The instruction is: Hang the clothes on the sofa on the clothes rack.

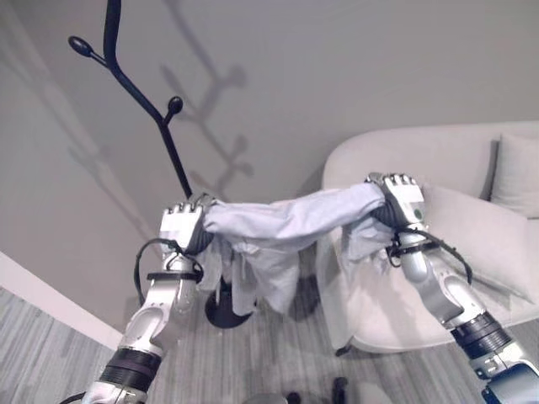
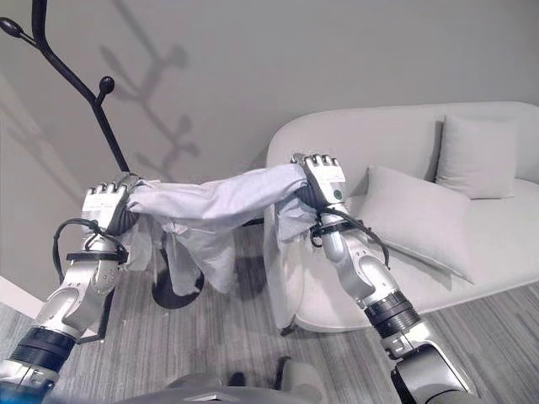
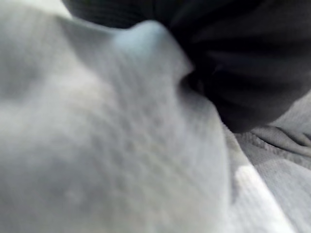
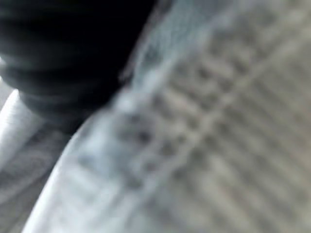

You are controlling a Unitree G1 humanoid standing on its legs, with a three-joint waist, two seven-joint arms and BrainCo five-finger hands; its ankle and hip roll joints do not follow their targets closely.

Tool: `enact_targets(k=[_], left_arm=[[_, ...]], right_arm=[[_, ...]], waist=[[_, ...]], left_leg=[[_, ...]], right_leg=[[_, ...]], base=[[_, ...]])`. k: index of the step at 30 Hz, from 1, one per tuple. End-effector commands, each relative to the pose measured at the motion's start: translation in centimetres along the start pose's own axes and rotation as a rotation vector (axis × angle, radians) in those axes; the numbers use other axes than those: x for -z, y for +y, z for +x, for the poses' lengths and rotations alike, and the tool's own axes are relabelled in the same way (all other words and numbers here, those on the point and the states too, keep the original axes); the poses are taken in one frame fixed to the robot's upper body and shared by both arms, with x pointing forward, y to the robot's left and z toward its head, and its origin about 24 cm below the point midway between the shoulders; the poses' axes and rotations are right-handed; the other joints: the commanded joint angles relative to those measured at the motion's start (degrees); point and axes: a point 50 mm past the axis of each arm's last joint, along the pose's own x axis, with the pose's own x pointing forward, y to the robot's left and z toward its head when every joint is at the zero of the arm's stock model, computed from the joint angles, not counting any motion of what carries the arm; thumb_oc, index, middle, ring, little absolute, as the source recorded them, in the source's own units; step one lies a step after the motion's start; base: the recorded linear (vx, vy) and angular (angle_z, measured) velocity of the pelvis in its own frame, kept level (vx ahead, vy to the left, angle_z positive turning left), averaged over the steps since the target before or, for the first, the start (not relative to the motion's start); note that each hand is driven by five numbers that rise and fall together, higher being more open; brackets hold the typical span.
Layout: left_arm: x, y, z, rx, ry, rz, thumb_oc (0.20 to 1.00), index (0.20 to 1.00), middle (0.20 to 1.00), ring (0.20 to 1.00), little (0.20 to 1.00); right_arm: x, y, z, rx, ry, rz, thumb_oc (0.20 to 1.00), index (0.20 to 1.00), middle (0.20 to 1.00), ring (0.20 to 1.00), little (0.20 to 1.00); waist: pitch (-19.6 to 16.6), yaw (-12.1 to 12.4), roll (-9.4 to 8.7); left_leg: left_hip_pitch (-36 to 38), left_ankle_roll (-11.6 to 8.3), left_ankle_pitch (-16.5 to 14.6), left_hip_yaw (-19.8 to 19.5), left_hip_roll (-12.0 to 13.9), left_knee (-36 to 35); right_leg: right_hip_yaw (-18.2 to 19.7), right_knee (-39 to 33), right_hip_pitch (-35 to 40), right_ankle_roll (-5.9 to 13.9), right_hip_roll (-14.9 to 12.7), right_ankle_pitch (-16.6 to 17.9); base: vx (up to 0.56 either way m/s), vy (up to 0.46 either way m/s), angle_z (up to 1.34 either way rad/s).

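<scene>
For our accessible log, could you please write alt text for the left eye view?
The left hand and right hand hold a pale grey garment stretched between them in the air, its lower folds hanging down. Behind stands a black clothes rack against a grey wall; a light sofa with a cushion stands to the right.

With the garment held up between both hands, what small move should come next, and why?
Probably carry the pale shirt up and left toward the black clothes rack: the left hand and right hand both grip it clear of the sofa, below the hooks.
</scene>
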Motion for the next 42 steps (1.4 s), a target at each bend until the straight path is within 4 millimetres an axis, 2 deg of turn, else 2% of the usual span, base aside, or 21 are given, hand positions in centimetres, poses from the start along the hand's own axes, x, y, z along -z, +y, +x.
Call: enact_targets(k=[1, 4, 5, 6, 9, 11, 13, 15, 19, 22, 25, 27, 29, 31, 32, 34, 35, 38, 39, 40, 42], left_arm=[[-0.5, 1.7, 1.3, -0.116, -0.025, 0.01, 0.2, 0.2, 0.2, 0.2, 0.2], [-0.6, 2.2, 2.0, -0.144, -0.03, 0.008, 0.2, 0.2, 0.2, 0.2, 0.2], [-1.1, 3.6, 3.8, -0.209, -0.065, 0.014, 0.2, 0.2, 0.2, 0.2, 0.2], [-1.2, 3.6, 4.0, -0.212, -0.067, 0.014, 0.2, 0.2, 0.2, 0.2, 0.2], [-1.6, 6.1, 7.3, -0.307, -0.103, 0.058, 0.2, 0.2, 0.2, 0.2, 0.2], [-1.8, 6.8, 8.7, -0.335, -0.107, 0.071, 0.2, 0.2, 0.2, 0.2, 0.2], [-1.8, 8.7, 11.3, -0.383, -0.103, 0.132, 0.2, 0.2, 0.2, 0.2, 0.2], [-1.7, 9.5, 11.8, -0.399, -0.108, 0.155, 0.2, 0.2, 0.2, 0.2, 0.2], [-2.1, 11.6, 13.8, -0.437, -0.141, 0.214, 0.2, 0.2, 0.2, 0.2, 0.2], [-2.6, 12.0, 14.6, -0.442, -0.152, 0.214, 0.2, 0.2, 0.2, 0.2, 0.2], [-2.6, 12.1, 14.6, -0.432, -0.157, 0.214, 0.2, 0.2, 0.2, 0.2, 0.2], [-2.4, 11.8, 14.1, -0.421, -0.171, 0.229, 0.2, 0.2, 0.2, 0.2, 0.2], [-2.6, 11.8, 14.2, -0.421, -0.18, 0.242, 0.2, 0.2, 0.2, 0.2, 0.2], [-2.9, 12.0, 14.7, -0.423, -0.186, 0.254, 0.2, 0.2, 0.2, 0.2, 0.2], [-3.6, 12.3, 15.4, -0.428, -0.195, 0.265, 0.2, 0.2, 0.2, 0.2, 0.2], [-3.8, 12.8, 15.7, -0.436, -0.199, 0.278, 0.2, 0.2, 0.2, 0.2, 0.2], [-3.7, 12.9, 15.8, -0.439, -0.196, 0.279, 0.2, 0.2, 0.2, 0.2, 0.2], [-3.8, 13.0, 16.2, -0.425, -0.181, 0.32, 0.2, 0.2, 0.2, 0.2, 0.2], [-3.8, 13.5, 16.6, -0.439, -0.172, 0.329, 0.2, 0.2, 0.2, 0.2, 0.2], [-3.8, 13.6, 16.6, -0.441, -0.172, 0.329, 0.2, 0.2, 0.2, 0.2, 0.2], [-4.0, 14.1, 17.0, -0.469, -0.177, 0.319, 0.2, 0.2, 0.2, 0.2, 0.2]], right_arm=[[0.5, -1.4, 0.5, 0.081, 0.016, 0.004, 0.2, 0.2, 0.2, 0.2, 0.2], [1.3, -1.8, 0.6, 0.097, 0.047, 0.008, 0.2, 0.2, 0.2, 0.2, 0.2], [1.5, -2.5, 1.4, 0.13, 0.042, -0.013, 0.2, 0.2, 0.2, 0.2, 0.2], [1.6, -2.6, 1.5, 0.134, 0.043, -0.013, 0.2, 0.2, 0.2, 0.2, 0.2], [0.8, -5.0, 4.7, 0.224, -0.028, -0.061, 0.2, 0.2, 0.2, 0.2, 0.2], [0.3, -5.5, 5.9, 0.251, -0.046, -0.063, 0.2, 0.2, 0.2, 0.2, 0.2], [-0.6, -6.8, 8.3, 0.292, -0.072, -0.08, 0.2, 0.2, 0.2, 0.2, 0.2], [-0.7, -7.3, 8.8, 0.304, -0.073, -0.09, 0.2, 0.2, 0.2, 0.2, 0.2], [-0.9, -8.3, 10.7, 0.333, -0.072, -0.087, 0.2, 0.2, 0.2, 0.2, 0.2], [-0.1, -8.4, 11.6, 0.339, -0.021, -0.069, 0.2, 0.2, 0.2, 0.2, 0.2], [0.2, -8.5, 11.5, 0.336, -0.005, -0.076, 0.2, 0.2, 0.2, 0.2, 0.2], [0.3, -7.6, 11.1, 0.308, 0.007, -0.095, 0.2, 0.2, 0.2, 0.2, 0.2], [0.0, -7.4, 11.1, 0.304, 0.007, -0.081, 0.2, 0.2, 0.2, 0.2, 0.2], [0.3, -6.7, 11.1, 0.29, 0.047, -0.047, 0.2, 0.2, 0.2, 0.2, 0.2], [0.2, -6.2, 11.8, 0.269, 0.068, -0.06, 0.2, 0.2, 0.2, 0.2, 0.2], [0.0, -6.1, 12.3, 0.259, 0.069, -0.076, 0.2, 0.2, 0.2, 0.2, 0.2], [-0.1, -6.2, 12.4, 0.261, 0.066, -0.076, 0.2, 0.2, 0.2, 0.2, 0.2], [-0.4, -6.1, 12.7, 0.27, 0.068, -0.084, 0.2, 0.2, 0.2, 0.2, 0.2], [-0.7, -7.0, 13.1, 0.302, 0.049, -0.112, 0.2, 0.2, 0.2, 0.2, 0.2], [-0.8, -7.1, 13.2, 0.304, 0.049, -0.112, 0.2, 0.2, 0.2, 0.2, 0.2], [-0.3, -8.7, 13.4, 0.368, 0.043, -0.176, 0.2, 0.2, 0.2, 0.2, 0.2]], waist=[[-5.6, 0.0, -1.48], [-6.6, -0.3, -1.31], [-6.7, -0.7, -1.21], [-6.7, -0.8, -1.04], [-6.5, -1.1, -0.47], [-6.0, -1.1, -0.21], [-6.4, -1.3, -0.61], [-6.6, -1.0, -0.83], [-7.3, 1.1, 0.67], [-6.2, 2.2, 0.74], [-6.5, 3.6, 0.88], [-8.9, 5.5, 2.13], [-9.6, 5.7, 1.82], [-10.7, 5.4, 1.5], [-10.8, 5.3, 1.28], [-10.5, 5.0, 2.64], [-10.0, 5.3, 2.72], [-8.8, 4.1, 4.54], [-7.7, 2.6, 4.59], [-7.7, 2.4, 4.71], [-5.8, -0.2, 3.49]], left_leg=[[1.2, -1.32, -9.9, -1.1, 0.5, 4.2], [0.4, -2.42, -11.5, -1.3, 1.0, 7.8], [-1.8, -3.9, -10.3, -0.7, 1.3, 12.6], [-2.0, -3.87, -11.1, -1.0, 1.4, 13.3], [-7.6, -6.12, -8.0, 0.5, 2.4, 24.7], [-9.3, -6.39, -7.8, 0.9, 3.2, 26.6], [-10.6, -6.3, -8.7, 4.6, 7.7, 21.1], [-10.3, -6.24, -9.2, 5.4, 8.6, 17.8], [-14.5, -8.12, -0.8, 2.0, 9.5, 0.5], [-19.6, -9.0, 2.4, 3.2, 9.5, -5.5], [-20.5, -9.03, 4.0, 5.3, 9.3, -6.2], [-20.0, -8.0, 5.0, 2.3, 8.5, -2.9], [-20.3, -7.61, 4.6, 1.6, 6.8, 0.6], [-19.3, -6.5, 4.6, 2.3, 5.1, 3.9], [-16.2, -4.68, 2.7, 4.0, 3.4, 4.7], [-12.9, -3.41, 1.5, 4.5, 3.4, 4.2], [-12.5, -3.4, 1.5, 4.8, 3.5, 4.1], [-7.9, -2.16, -0.6, 6.0, 4.0, 4.1], [-5.4, -2.15, -1.8, 5.4, 3.6, 3.3], [-5.5, -2.18, -1.5, 5.3, 3.7, 3.2], [-4.3, -2.59, -2.4, 2.6, 2.3, 3.4]], right_leg=[[-0.2, -9.5, 3.4, -1.25, 2.3, 3.7], [-1.3, -12.4, 5.4, -1.71, 1.8, 3.7], [-1.5, -14.1, 7.2, -2.1, 1.5, 3.7], [-1.7, -14.4, 7.4, -2.07, 1.7, 3.3], [-2.2, -15.3, 9.9, -3.25, 1.3, 2.2], [-2.3, -15.1, 9.9, -3.41, 1.3, 1.6], [-3.0, -15.5, 10.5, -3.02, -0.3, 0.2], [-3.1, -15.8, 10.7, -2.83, -0.7, -0.1], [-2.1, -17.8, 14.0, -2.45, -0.5, -2.8], [-1.5, -18.9, 17.4, -2.08, -1.3, -4.4], [-0.7, -19.4, 19.4, -1.48, -2.2, -5.1], [1.8, -17.9, 21.4, 0.42, -4.3, -6.5], [1.5, -16.9, 22.0, 1.08, -5.9, -6.6], [2.0, -12.7, 21.1, 2.41, -8.3, -3.3], [3.1, -3.7, 18.0, 3.59, -11.5, 5.4], [3.2, 3.4, 15.0, 2.06, -12.6, 10.3], [3.8, 4.5, 14.6, 2.02, -12.5, 10.0], [-0.5, 8.9, 10.1, 0.68, -13.6, 8.9], [-2.9, 5.8, 5.5, 0.39, -10.0, 4.7], [-3.1, 5.5, 5.6, 0.27, -9.9, 5.1], [0.1, -7.6, 2.1, 2.26, -6.4, 6.7]], base=[[0.32, -0.115, 0.36], [0.17, -0.087, 0.37], [0.17, -0.066, 0.13], [0.17, -0.047, 0.31], [0.09, -0.005, 0.29], [0.06, 0.026, 0.04], [0.15, 0.088, 0.05], [0.11, 0.078, 0.13], [0.19, 0.171, 0.18], [0.22, 0.228, 0.06], [0.22, 0.213, -0.05], [0.48, 0.504, -0.63], [0.31, 0.297, -0.73], [0.27, 0.323, -0.19], [0.3, 0.466, 0.07], [0.22, 0.339, -0.25], [0.15, 0.31, -0.51], [0.12, 0.191, -0.21], [0.18, 0.111, -0.06], [0.23, -0.044, 0.06], [0.2, -0.125, 0.07]])
